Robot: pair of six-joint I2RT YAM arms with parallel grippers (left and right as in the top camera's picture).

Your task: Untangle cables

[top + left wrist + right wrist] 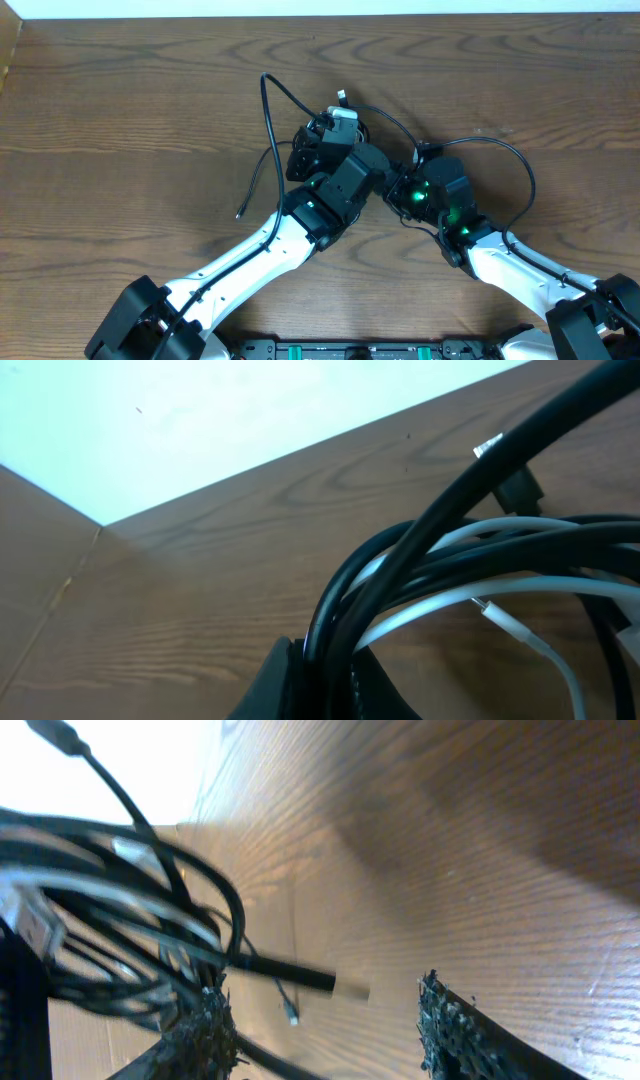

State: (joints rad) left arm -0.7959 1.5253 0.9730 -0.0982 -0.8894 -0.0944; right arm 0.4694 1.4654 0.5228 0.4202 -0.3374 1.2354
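Soft, even light covers the table (120,120) in the sharp overhead view. From the left wrist the cables (470,550) loom close and out of focus, with white glare beyond them. From the right wrist they smear with motion blur against blown-out brightness.

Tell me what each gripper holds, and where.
Left gripper pinches the tangled thin black and white cables where their loops bunch; right gripper is open, holding nothing.
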